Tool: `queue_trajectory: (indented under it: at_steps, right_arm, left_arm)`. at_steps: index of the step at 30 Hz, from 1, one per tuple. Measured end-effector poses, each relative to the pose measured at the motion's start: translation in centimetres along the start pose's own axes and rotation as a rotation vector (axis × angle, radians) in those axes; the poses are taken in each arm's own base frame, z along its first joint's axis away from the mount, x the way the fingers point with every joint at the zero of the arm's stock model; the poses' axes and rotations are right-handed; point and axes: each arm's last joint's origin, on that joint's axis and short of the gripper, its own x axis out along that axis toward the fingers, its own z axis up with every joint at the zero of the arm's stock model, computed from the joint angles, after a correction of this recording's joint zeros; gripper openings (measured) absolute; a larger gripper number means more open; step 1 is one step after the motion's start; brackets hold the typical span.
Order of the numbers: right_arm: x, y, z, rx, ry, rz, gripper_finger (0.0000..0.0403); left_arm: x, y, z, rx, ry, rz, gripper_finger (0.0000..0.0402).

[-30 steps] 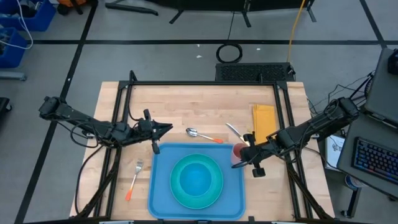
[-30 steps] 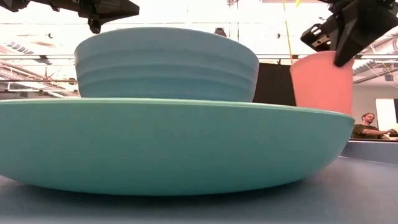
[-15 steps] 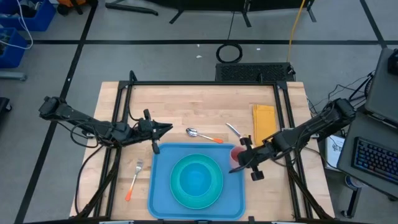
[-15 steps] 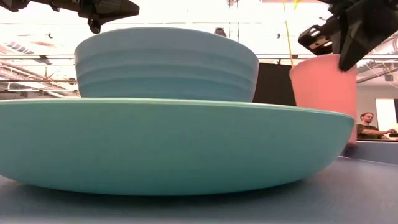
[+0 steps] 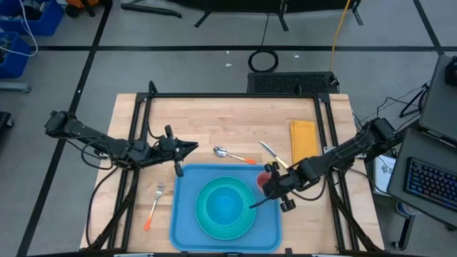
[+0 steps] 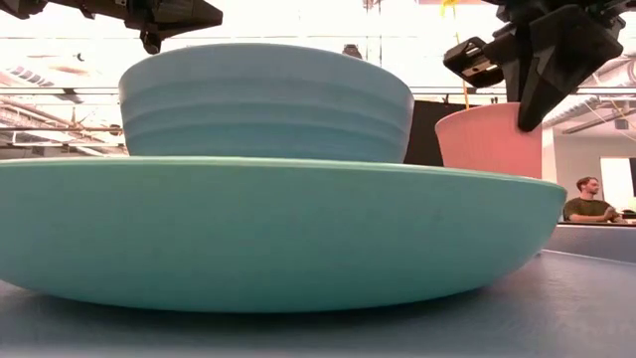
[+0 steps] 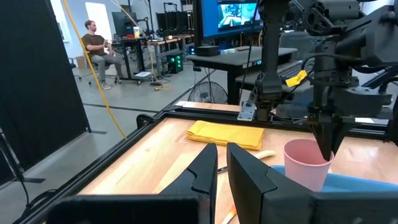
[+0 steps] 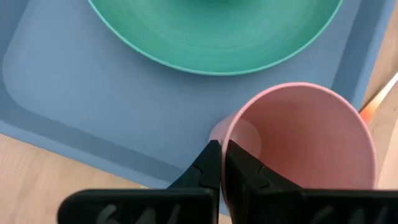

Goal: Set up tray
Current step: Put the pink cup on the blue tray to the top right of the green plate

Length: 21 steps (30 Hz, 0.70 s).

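Observation:
The blue tray (image 5: 271,225) lies at the table's near middle, and a turquoise plate (image 5: 207,227) with a turquoise bowl (image 5: 226,203) on it sits in the tray. My right gripper (image 5: 270,180) is shut on a pink cup (image 5: 265,178) over the tray's far right corner (image 8: 93,112). The low view shows the cup (image 6: 487,139) behind the plate (image 6: 268,234), which hides the cup's base. My left gripper (image 5: 191,148) is slightly open and empty, hovering above the table off the tray's far left corner. My right gripper pinches the pink cup's rim (image 8: 222,134), one finger (image 8: 245,171) inside the cup and one (image 8: 205,168) outside. The fingers come from above, pointing down. The cup is roughly upright, mouth up, over the tray's far right corner; whether its base touches the tray I cannot tell.
A spoon (image 5: 232,155) and a knife (image 5: 270,152) lie on the wood beyond the tray's far edge. A yellow napkin (image 5: 303,137) lies far right, and a fork (image 5: 154,205) lies left of the tray. A black frame (image 5: 235,96) borders the table. A man sits in the room beyond.
My right gripper has carried the pink cup toward the table's left and near edge, from beside the tray to over its far right corner. It has also come down: in the low view the cup's rim stands lower than before.

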Motion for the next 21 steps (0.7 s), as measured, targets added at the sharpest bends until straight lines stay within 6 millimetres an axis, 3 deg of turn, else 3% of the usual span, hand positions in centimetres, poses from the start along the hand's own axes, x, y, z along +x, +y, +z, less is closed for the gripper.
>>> queue_trajectory:
  at_steps: [21]
  right_arm:
    - [0.01,0.01,0.07,0.036,-0.006,0.002,0.0000]
  left_arm:
    - [0.00,0.00,0.01,0.000,0.000,-0.001,0.0042]
